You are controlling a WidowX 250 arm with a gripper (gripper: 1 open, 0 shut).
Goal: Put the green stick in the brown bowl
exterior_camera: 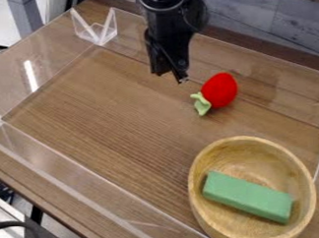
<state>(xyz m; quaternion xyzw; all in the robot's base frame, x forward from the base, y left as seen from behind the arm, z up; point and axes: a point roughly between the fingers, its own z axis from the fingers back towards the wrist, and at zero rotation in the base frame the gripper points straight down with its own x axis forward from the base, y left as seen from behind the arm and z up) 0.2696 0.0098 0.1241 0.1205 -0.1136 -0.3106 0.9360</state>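
Note:
The green stick [249, 197] lies flat inside the brown bowl [302, 170], which sits at the front right of the wooden table. My gripper [180, 78] hangs above the table at the back centre, well away from the bowl. Its dark fingers are apart with nothing between them.
A red strawberry-like toy with green leaves [218, 91] lies just right of the gripper. Clear acrylic walls [43, 71] ring the wooden table [110, 133], with a clear stand [96, 29] at the back left corner.

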